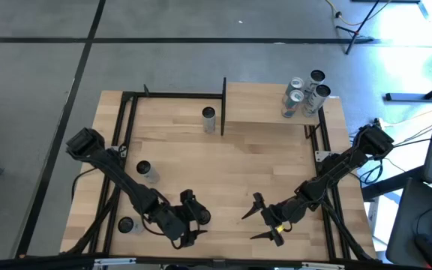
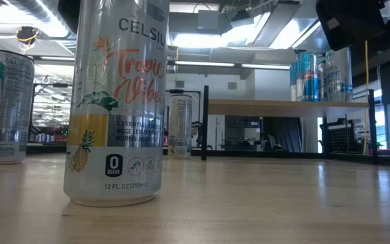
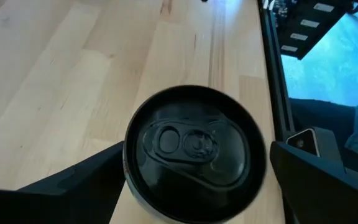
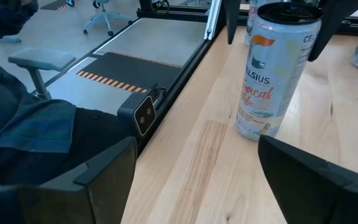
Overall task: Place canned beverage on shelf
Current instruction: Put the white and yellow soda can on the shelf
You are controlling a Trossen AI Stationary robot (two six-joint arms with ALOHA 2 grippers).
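Pincer on my left arm point(image 1: 193, 225) hung spread above a can point(image 3: 194, 162) toward the middle of the tabletop's point(image 1: 223, 172) near part, fingers either side without touching, ready to close. Right pincer point(image 1: 265, 221) waited spread; the shelf point(image 1: 268, 105) already held four cans point(image 1: 304, 94).

A robotics lab: concrete floor point(image 1: 36, 75), exposed ceiling ducts point(image 2: 32, 10), tripod legs point(image 1: 355, 30)

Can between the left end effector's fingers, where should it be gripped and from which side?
Grip the can's round wall just below the lid, probably coming down from above: it stands upright on the table, and the left end effector is open with a finger on either side of it.
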